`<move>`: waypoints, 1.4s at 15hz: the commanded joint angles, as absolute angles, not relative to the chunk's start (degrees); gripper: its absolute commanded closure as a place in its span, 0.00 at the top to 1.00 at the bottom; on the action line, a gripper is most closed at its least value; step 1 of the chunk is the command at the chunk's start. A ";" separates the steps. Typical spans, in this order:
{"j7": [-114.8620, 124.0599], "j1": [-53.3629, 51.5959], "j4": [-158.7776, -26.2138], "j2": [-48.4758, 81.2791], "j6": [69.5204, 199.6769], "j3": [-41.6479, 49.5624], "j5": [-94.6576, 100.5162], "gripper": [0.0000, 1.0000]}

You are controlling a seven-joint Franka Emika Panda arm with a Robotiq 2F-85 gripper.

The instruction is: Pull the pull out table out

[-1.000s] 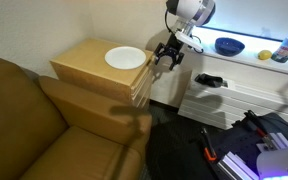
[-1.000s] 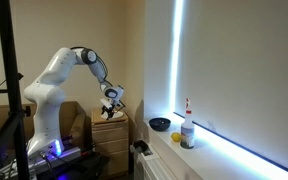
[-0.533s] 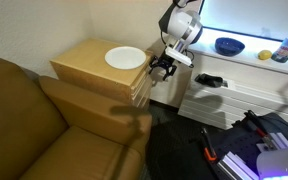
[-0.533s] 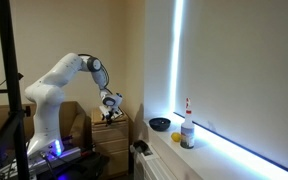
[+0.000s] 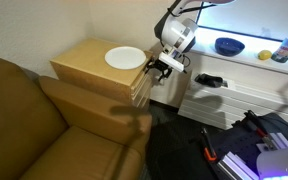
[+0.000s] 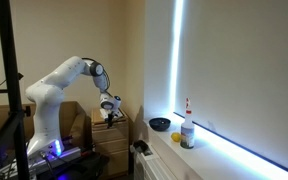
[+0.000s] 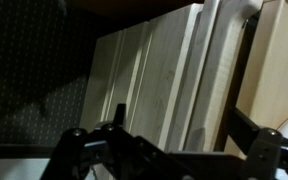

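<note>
Gripper (image 5: 161, 68) spread wide and empty at the board's edge

The pull out table (image 5: 141, 80) sits pushed in, a thin light wood board just under the top of the end table (image 5: 84, 58), with only its pale front edge showing; in the wrist view stacked wood edges fill the frame, and which strip is the board's cannot be told. It looks stiff and light, and should slide straight out with modest drag (a judgement from its thinness, not something seen); the sensible hold is the middle of that front edge, pinched above and below, since an off-centre pull could skew and jam it. The jaws stand apart just beside that face, holding nothing; whether they touch the wood is unclear. The white plate (image 5: 125, 57) rests on the top above, so a jerky pull might rattle it; the brown sofa (image 5: 34, 110) adjoins the side next to the front; the blue bowl (image 5: 229, 45) on the white counter (image 5: 252, 60) is well apart.
</note>
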State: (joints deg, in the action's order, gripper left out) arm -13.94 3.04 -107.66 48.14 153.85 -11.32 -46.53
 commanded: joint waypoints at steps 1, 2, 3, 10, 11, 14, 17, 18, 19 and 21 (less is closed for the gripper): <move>-13.27 3.89 -106.27 49.79 155.27 -13.00 -46.46 1.00; -13.13 3.90 -105.85 50.34 156.29 -13.47 -47.28 1.00; -13.35 4.36 -105.57 50.74 157.17 -14.34 -48.36 1.00; -12.42 3.86 -106.64 50.13 157.81 -14.34 -47.16 1.00; -12.42 3.87 -106.63 50.13 157.81 -14.34 -47.16 1.00; -12.85 4.43 -105.85 51.94 162.12 -15.28 -49.63 1.00; -14.38 4.35 -105.32 53.30 169.19 -16.19 -52.71 1.00; -14.34 4.43 -105.11 53.87 171.88 -16.83 -53.63 1.00; -12.96 3.43 -106.43 52.16 167.88 -14.95 -51.15 1.00; -12.98 3.42 -106.14 52.99 170.59 -15.58 -51.93 1.00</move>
